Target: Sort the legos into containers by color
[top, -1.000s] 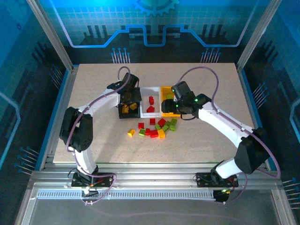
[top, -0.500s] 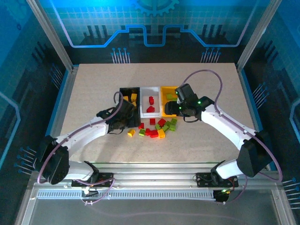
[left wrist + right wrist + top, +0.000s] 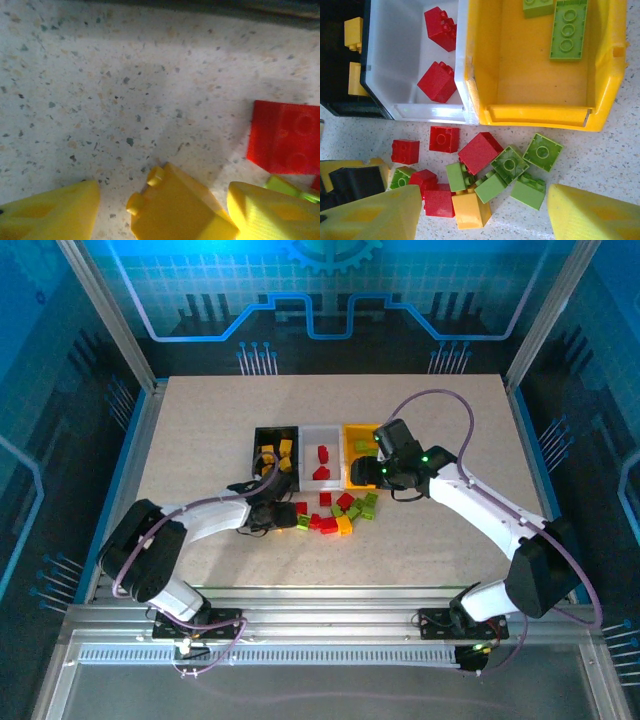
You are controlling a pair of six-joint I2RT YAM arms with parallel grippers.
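Three bins stand side by side, touching, near the middle of the surface (image 3: pixel 200 410). The black bin (image 3: pixel 275 429), nearest the left edge, holds several yellow bricks (image 3: pixel 284 449). The white bin (image 3: pixel 395 50) in the middle holds two red bricks (image 3: pixel 438 82). The yellow bin (image 3: pixel 530 75), toward the right edge, holds green bricks (image 3: pixel 568 27), one long and one shorter, both at its far wall. Just beside the bins, on the side toward the near edge, lies a loose pile (image 3: pixel 335 512) of red, green and yellow bricks.

The left gripper (image 3: pixel 164 195) is down at the surface at the pile's left end, its jaws apart around a single yellow brick (image 3: pixel 180 215). The brick lies on the surface with a gap showing on one side. The right gripper (image 3: pixel 485 200) hangs over the pile, just nearer than the yellow bin, its jaws wide with nothing between them.

A second ago the left gripper was above the black bin. It has since swung toward the near edge and dropped around that brick, which lies where it did. The right gripper has shifted only slightly, and the bins and pile look unchanged.
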